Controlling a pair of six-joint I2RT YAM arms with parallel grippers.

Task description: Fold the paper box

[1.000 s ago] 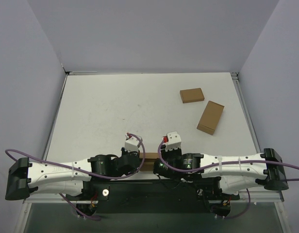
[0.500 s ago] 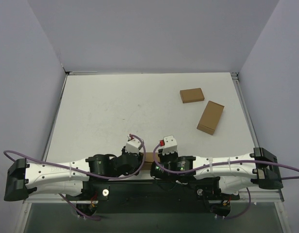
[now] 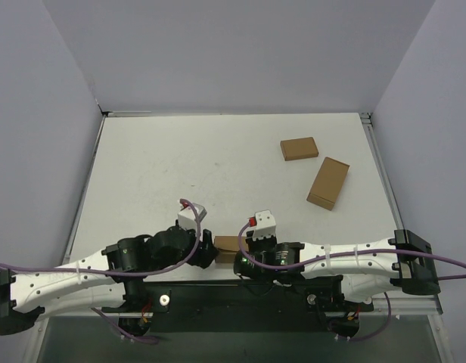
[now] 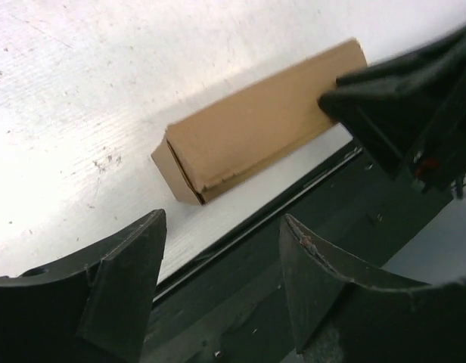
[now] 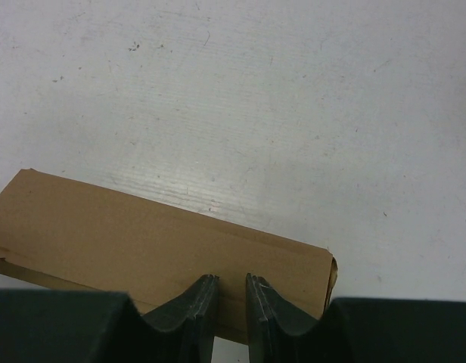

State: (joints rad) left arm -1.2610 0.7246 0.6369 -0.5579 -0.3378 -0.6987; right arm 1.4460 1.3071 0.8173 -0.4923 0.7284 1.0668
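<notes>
R gripper (image 5: 229,281): fingers nearly together, tips at near long edge of paper box (image 5: 142,234), grip unclear; box's long axis runs crosswise to them. L gripper (image 4: 222,227) spread wide, box just ahead, untouched. R nearer.

**No Readable Text in Any View**

No lettering, label, brand, number or sign can be read in any of the views. The paper box (image 4: 256,128) shows only plain brown cardboard faces in both wrist views. The squarer brown box (image 3: 299,148) and the longer brown box (image 3: 328,182), lying on the worktop (image 3: 180,166), are too small in the top view to show any print. A small red patch (image 3: 253,222) sits on the white housing (image 3: 265,221) at the right wrist. Whether it carries a mark cannot be told at this size.
</notes>
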